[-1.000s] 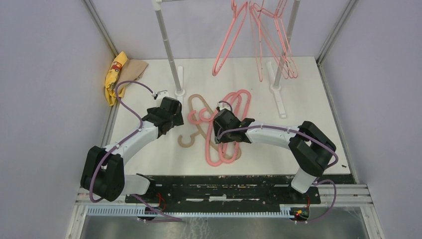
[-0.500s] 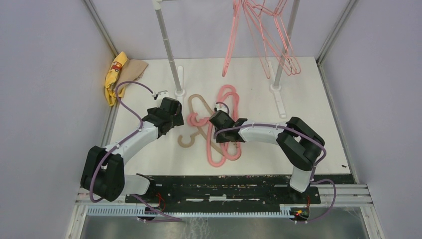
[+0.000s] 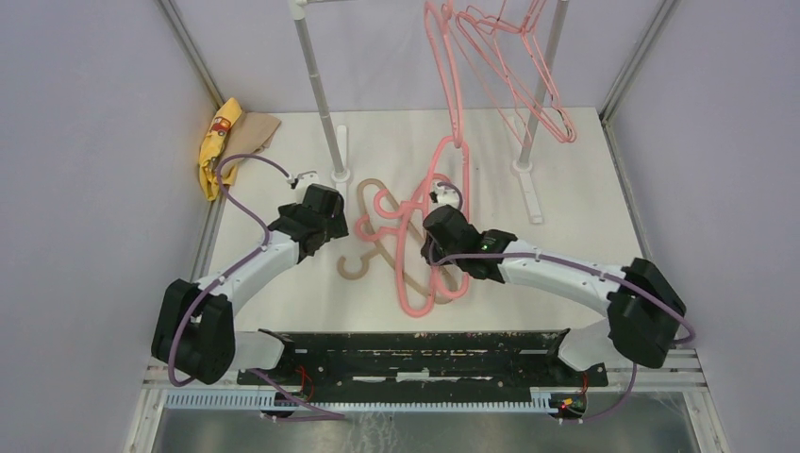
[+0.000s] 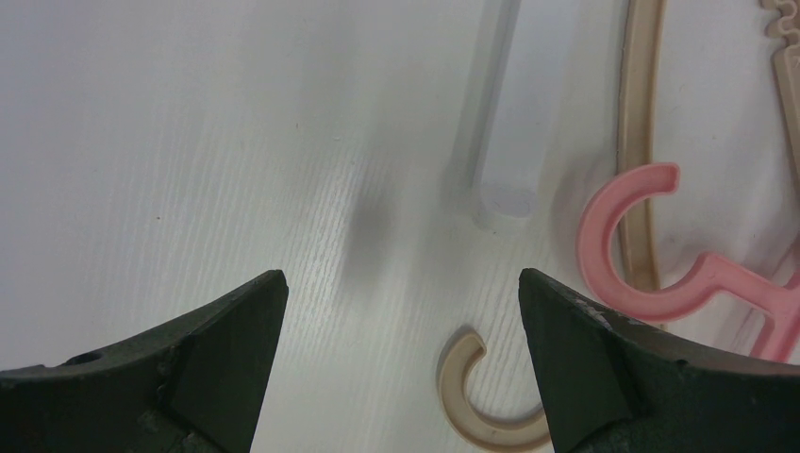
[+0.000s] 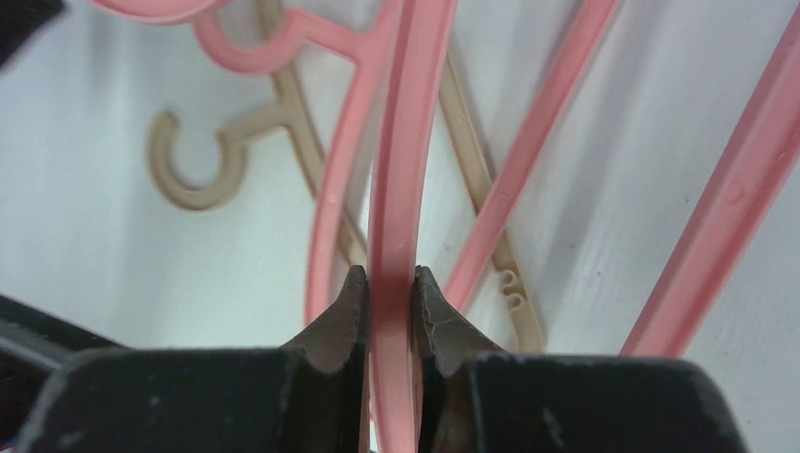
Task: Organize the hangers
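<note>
Three lilac walls [image 3: 85, 189] hem the white surface [image 3: 585, 189].
My left hand [image 4: 401, 311] hangs spread; my right hand [image 5: 389, 288] pinches a pink hanger [image 5: 408, 132].

The pink hanger [image 5: 396, 189] in my right gripper [image 5: 390, 278] looks like moulded plastic, smooth, with a soft sheen and a shallow channel along its bar. That gripper's fingers [image 5: 341, 321] are black, matt and slightly grainy, with pale scuffs near the tips. My left gripper [image 4: 401, 302] has the same dull, dusty black. The tan hanger [image 4: 641, 113] is plastic too, more matt than the pink. The table [image 4: 189, 142] is white and matt, with fine ribbed lines across it. The wire hangers [image 3: 562, 130] look thin and pink-coated. The rack pole [image 3: 319, 94] looks like smooth pale metal. The cloth [image 3: 219, 142] is soft, crumpled fabric.
</note>
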Tool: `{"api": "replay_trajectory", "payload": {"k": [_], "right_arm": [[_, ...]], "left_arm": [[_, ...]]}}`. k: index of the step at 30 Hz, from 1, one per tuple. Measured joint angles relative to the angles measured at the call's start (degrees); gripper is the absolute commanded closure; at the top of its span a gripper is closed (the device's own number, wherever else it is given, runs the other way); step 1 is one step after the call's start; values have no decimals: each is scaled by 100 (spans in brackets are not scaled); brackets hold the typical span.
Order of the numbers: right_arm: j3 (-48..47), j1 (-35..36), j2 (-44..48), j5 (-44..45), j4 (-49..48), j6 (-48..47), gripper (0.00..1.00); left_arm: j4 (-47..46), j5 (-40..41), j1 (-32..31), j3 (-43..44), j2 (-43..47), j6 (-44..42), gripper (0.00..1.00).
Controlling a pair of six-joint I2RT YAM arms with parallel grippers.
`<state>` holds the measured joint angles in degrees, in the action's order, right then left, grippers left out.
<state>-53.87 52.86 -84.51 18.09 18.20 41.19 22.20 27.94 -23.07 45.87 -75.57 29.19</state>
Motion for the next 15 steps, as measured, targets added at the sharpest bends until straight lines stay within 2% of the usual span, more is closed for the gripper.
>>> {"api": "replay_trajectory", "payload": {"k": [6,15], "right_arm": [[-498,0,581,-310,-125,131,98],[-2280,-120,-17,-1537,-898,905,97]], "left_arm": [[4,-2,0,0,138,118,1],[17,-4,0,-2,415,122,1]]}}
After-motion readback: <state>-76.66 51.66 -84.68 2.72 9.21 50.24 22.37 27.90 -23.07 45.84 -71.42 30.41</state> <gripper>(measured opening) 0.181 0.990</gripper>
